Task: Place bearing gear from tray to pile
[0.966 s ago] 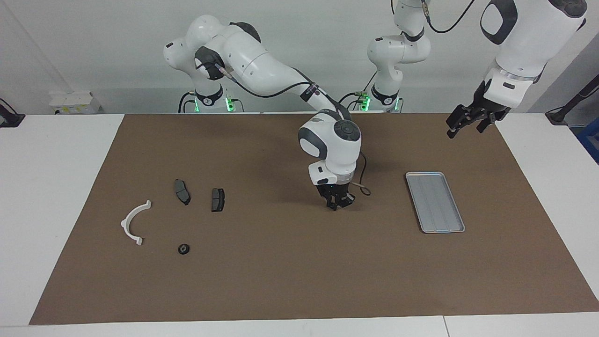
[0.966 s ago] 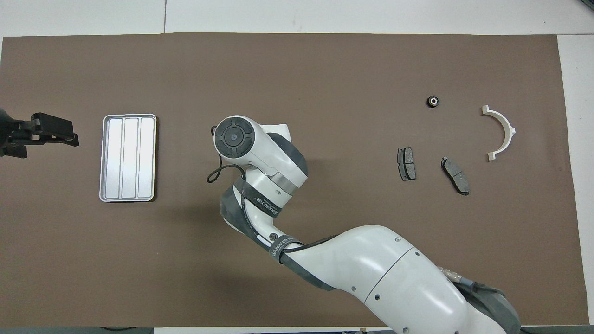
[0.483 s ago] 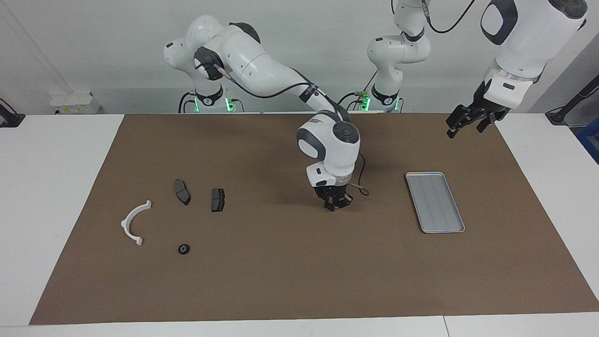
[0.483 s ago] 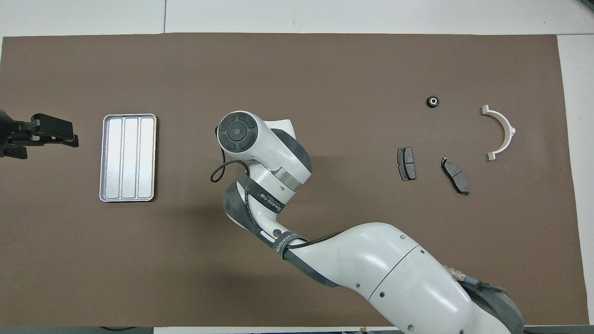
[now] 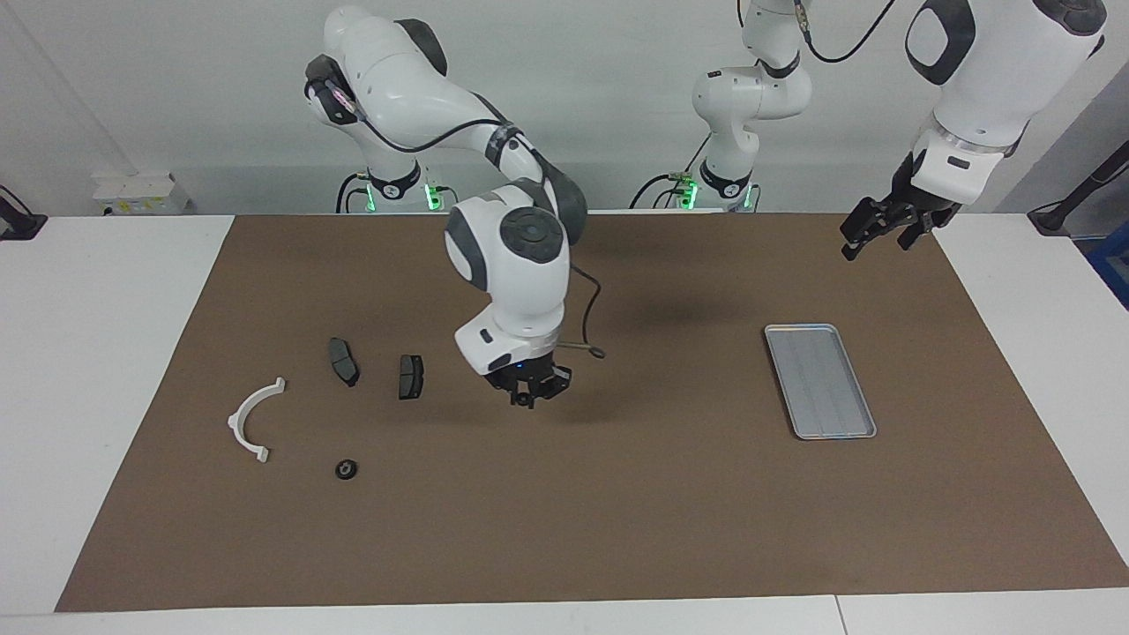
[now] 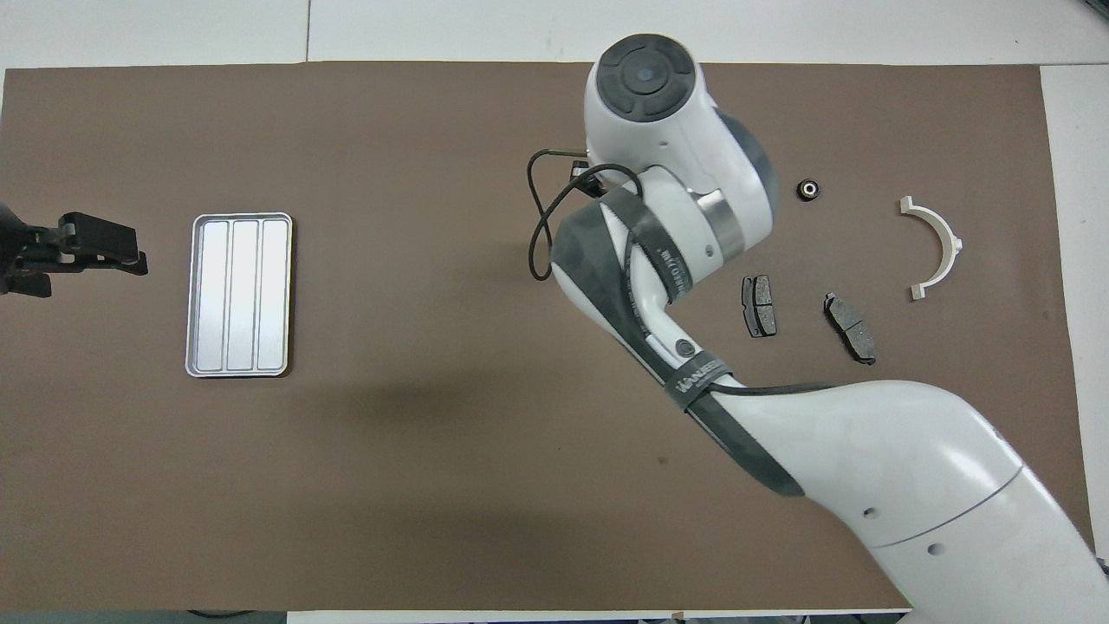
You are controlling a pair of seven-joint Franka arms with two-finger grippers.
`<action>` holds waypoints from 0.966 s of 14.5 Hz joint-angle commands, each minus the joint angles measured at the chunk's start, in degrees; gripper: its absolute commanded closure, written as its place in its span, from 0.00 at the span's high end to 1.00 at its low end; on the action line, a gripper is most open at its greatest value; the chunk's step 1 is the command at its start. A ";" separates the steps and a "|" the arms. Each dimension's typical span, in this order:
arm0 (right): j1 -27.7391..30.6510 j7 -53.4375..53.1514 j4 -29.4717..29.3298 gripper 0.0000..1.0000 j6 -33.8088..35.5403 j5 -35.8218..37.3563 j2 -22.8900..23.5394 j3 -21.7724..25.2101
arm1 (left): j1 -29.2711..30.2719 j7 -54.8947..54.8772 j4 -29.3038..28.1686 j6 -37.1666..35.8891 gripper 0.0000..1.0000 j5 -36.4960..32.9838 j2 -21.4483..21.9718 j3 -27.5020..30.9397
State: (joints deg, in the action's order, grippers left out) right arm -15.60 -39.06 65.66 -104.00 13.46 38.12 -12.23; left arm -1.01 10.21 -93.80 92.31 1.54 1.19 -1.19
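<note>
The silver-grey ridged tray point(image 5: 820, 379) lies toward the left arm's end of the table and holds nothing; it also shows in the overhead view point(image 6: 240, 295). A small black round bearing gear point(image 5: 347, 468) lies on the mat by the pile, seen too in the overhead view point(image 6: 808, 188). The pile is a white half-ring bracket point(image 5: 250, 414) and two dark grey plates point(image 5: 343, 361) point(image 5: 410, 376). My right gripper point(image 5: 529, 395) hangs low over the mat beside the nearer plate; whether it holds anything is hidden. My left gripper point(image 5: 878, 242) is open, raised past the tray's end.
A brown mat point(image 5: 564, 529) covers most of the white table. A black cable loop point(image 5: 586, 335) hangs off the right wrist. In the overhead view the right arm point(image 6: 676, 217) covers the mat beside the plates point(image 6: 759, 305) and hides its own gripper.
My right gripper has swung from the middle of the mat toward the pile and now hangs beside the dark plates. The left arm, tray and pile have not moved.
</note>
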 commanded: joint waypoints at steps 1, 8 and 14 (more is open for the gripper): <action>5.38 9.49 8.67 0.00 -6.98 -0.80 -2.34 -1.04 | 0.31 -0.27 -0.33 -0.73 1.00 0.40 0.48 -0.13; 14.18 24.28 22.48 0.00 -24.12 -0.71 -4.46 -1.04 | 0.31 -0.27 -0.33 -0.73 1.00 0.40 0.48 -0.13; 16.74 27.01 27.15 0.00 -31.34 -0.71 -4.37 -0.96 | 0.31 -0.27 -0.33 -0.73 1.00 0.40 0.48 -0.13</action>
State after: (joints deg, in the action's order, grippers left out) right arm -0.70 -14.11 88.56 -132.40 13.39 36.05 -12.27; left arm -1.01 10.21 -93.81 92.31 1.54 1.19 -1.19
